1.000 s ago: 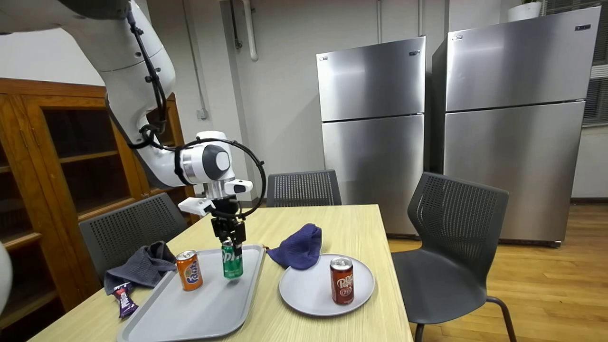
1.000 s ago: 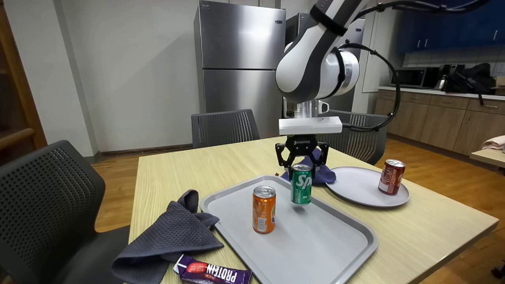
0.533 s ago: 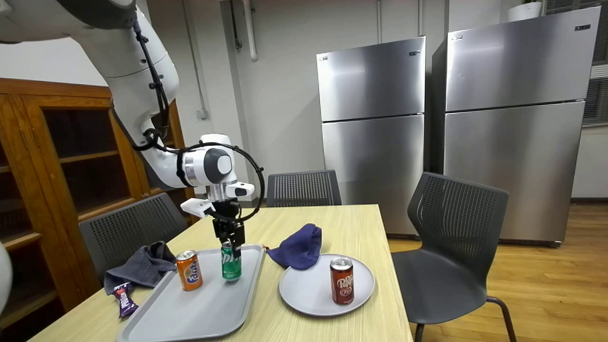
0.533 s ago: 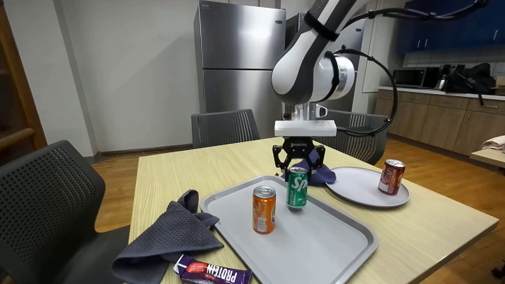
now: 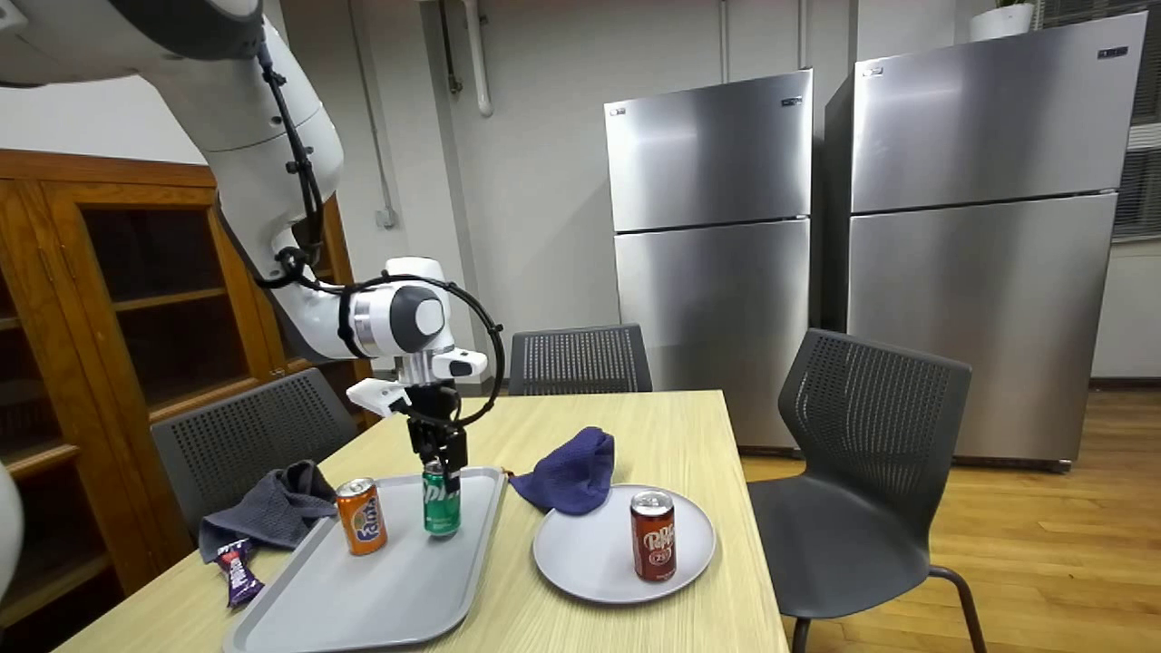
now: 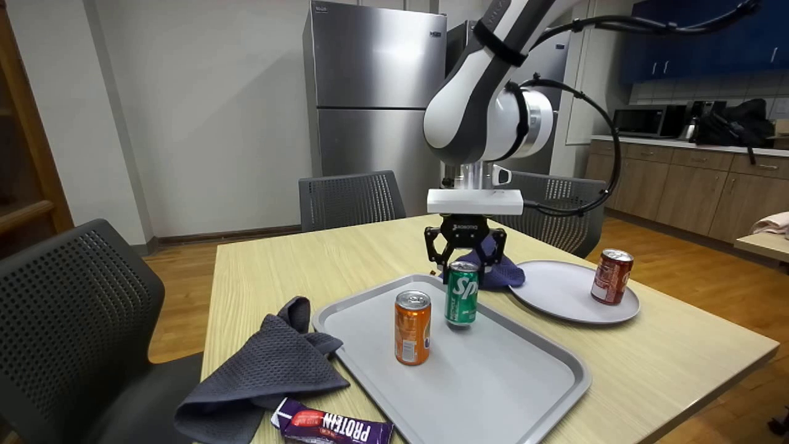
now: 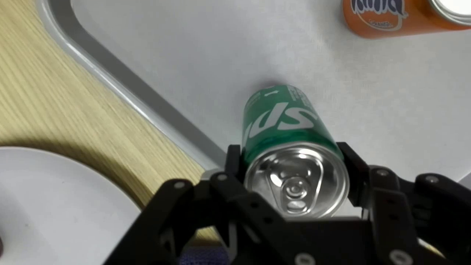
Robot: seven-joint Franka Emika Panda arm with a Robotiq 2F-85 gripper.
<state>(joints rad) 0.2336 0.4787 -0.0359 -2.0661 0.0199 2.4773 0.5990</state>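
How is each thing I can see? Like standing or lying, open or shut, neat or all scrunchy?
Sprite can: upright, looks unopened
Pincer: closed on the Sprite can
Fanta can: upright
Dr Pepper can: upright
Tray: lying flat
Plate: lying flat
Protein bar: lying flat
Gray cloth: crumpled
Blue cloth: bunched up
Fridges: shut
Wooden cabinet: looks shut

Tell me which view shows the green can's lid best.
The wrist view: it looks down on the lid, large and with its tab plain. Both exterior views show mostly the side of the green can, held by the gripper; the lid shows small and aslant at best.
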